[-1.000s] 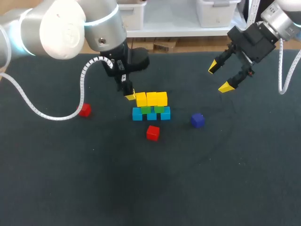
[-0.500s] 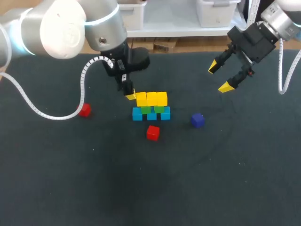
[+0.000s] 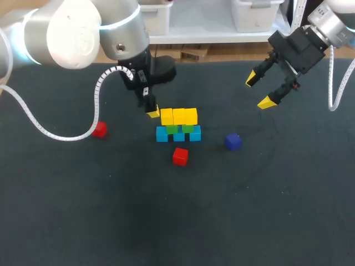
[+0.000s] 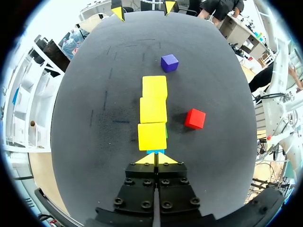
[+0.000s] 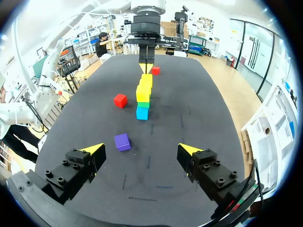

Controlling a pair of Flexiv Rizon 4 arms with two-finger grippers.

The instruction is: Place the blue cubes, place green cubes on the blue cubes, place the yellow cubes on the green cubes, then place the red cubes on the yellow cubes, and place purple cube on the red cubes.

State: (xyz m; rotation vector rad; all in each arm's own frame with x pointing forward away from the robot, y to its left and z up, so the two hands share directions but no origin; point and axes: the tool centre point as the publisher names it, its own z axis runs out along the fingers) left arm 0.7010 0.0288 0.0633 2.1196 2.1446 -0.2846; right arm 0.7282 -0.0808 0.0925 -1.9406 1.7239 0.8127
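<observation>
Red cube (image 3: 179, 157), just below frame centre: we judge it light, rigid; pinch opposite flat faces. Left gripper (image 3: 152, 113) pressed together; right gripper (image 3: 259, 91) spread, empty.

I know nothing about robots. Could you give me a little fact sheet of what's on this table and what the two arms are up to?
built: three blue cubes in a row, green cubes on them, three yellow cubes on top
red cubes: two, loose on the table; one in front of the blue cubes, the other off to their left
purple cube: loose, right of the blue cubes
left gripper: shut, empty, at the left end of the yellow row
right gripper: open, empty, above the table
not yet stacked: red cubes, purple cube
</observation>
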